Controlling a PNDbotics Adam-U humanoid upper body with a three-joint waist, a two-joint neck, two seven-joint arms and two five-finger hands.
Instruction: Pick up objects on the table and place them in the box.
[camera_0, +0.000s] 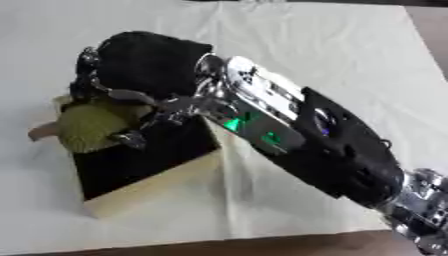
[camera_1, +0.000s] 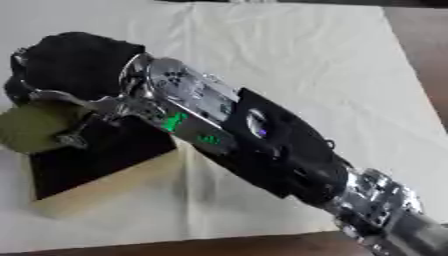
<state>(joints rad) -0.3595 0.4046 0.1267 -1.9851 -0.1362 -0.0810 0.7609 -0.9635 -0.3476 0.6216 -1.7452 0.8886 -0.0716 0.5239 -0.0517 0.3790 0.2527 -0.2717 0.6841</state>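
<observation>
Left eye view: right hand curled round olive-green lumpy object, held over box at nine o'clock of its dark interior; likely light and soft, best gripped across its bulk. Right eye view: same object at frame's nine o'clock, near box's far rim, open white tablecloth toward one o'clock; left hand absent.
</observation>
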